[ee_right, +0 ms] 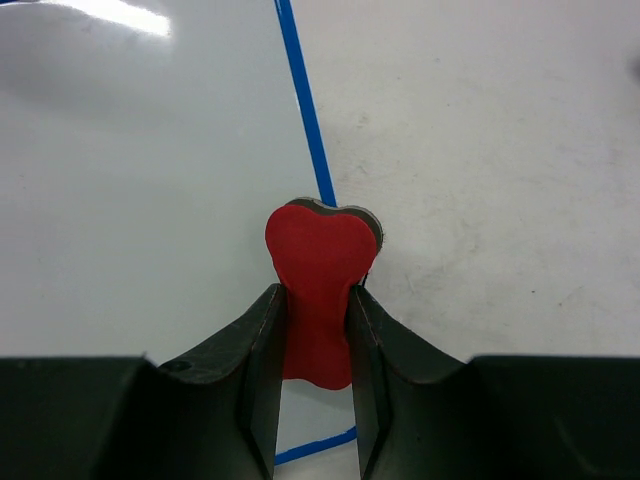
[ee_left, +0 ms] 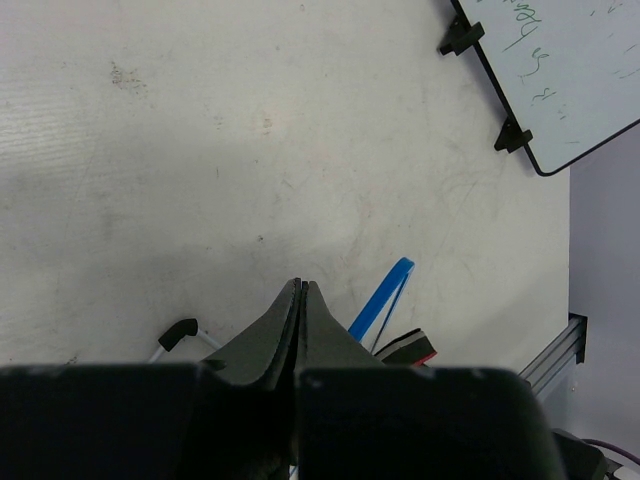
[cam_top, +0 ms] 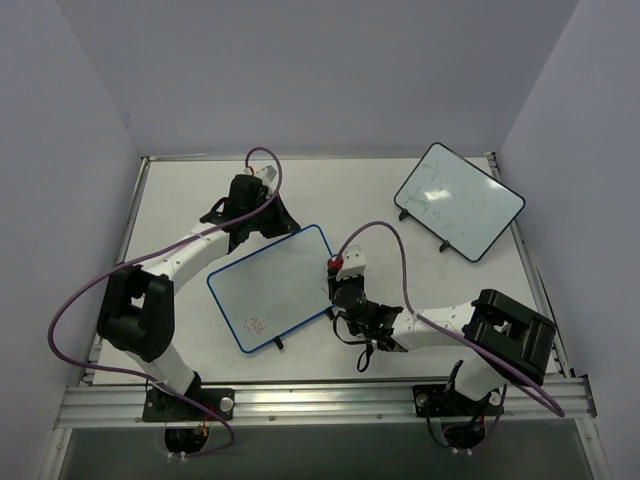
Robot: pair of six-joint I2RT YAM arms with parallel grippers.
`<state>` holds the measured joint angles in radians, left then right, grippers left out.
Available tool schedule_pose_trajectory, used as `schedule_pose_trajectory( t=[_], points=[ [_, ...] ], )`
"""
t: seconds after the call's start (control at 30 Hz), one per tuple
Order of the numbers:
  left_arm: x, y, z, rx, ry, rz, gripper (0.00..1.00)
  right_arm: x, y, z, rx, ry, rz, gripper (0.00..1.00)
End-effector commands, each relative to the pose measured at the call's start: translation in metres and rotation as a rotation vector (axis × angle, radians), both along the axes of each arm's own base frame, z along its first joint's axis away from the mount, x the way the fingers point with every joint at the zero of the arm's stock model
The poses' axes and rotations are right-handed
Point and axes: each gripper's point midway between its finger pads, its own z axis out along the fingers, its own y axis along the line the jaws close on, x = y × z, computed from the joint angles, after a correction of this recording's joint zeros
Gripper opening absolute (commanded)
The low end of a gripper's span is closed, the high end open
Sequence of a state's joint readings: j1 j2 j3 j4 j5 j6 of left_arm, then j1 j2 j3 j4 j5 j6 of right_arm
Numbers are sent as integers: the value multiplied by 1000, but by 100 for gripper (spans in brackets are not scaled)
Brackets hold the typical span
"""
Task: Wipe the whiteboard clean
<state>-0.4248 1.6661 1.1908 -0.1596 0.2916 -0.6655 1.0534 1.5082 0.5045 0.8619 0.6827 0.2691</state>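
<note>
The whiteboard [cam_top: 272,288], white with a blue rim, lies tilted at the middle of the table, with red scribbles [cam_top: 257,324] near its front corner. My right gripper [cam_top: 341,274] [ee_right: 315,295] is shut on a red felt eraser [ee_right: 320,270] [cam_top: 337,264], which sits over the board's right blue rim [ee_right: 305,120]. The board surface [ee_right: 140,200] under it looks bare white. My left gripper [cam_top: 254,230] [ee_left: 300,292] is shut with nothing between its fingers, at the board's far left edge. In the left wrist view, a strip of the blue rim [ee_left: 382,298] and the eraser [ee_left: 408,348] show past the fingers.
A second whiteboard [cam_top: 458,200] [ee_left: 570,70] with a black rim, black feet and faint dark marks lies at the back right. Purple cables loop from both arms. Raised metal rails edge the table.
</note>
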Motion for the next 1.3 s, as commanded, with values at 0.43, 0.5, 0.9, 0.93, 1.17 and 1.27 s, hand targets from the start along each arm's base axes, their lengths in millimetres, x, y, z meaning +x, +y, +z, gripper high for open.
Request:
schedule_pose_trajectory(
  t=[0.43,0.5,0.9,0.93,1.17,1.27],
  points=[
    [-3,-8,23,-32,-63,-36,2,-12,37,4,35,-12,60,0],
    [-3,-8,22,-32,-62,-38,2,-9,30,5,37,-12,43,0],
    [-4,-8,23,-34,-62,-37,2,11,-19,3,58,15,-76,0],
    [-4,-8,23,-34,-62,-37,2,10,-19,2,58,16,-73,0],
    [-3,-8,23,-37,-62,-37,2,4,-3,-5,60,29,-23,0],
    [-3,-9,23,-37,-62,-39,2,-5,13,-7,56,30,12,0]
  ],
)
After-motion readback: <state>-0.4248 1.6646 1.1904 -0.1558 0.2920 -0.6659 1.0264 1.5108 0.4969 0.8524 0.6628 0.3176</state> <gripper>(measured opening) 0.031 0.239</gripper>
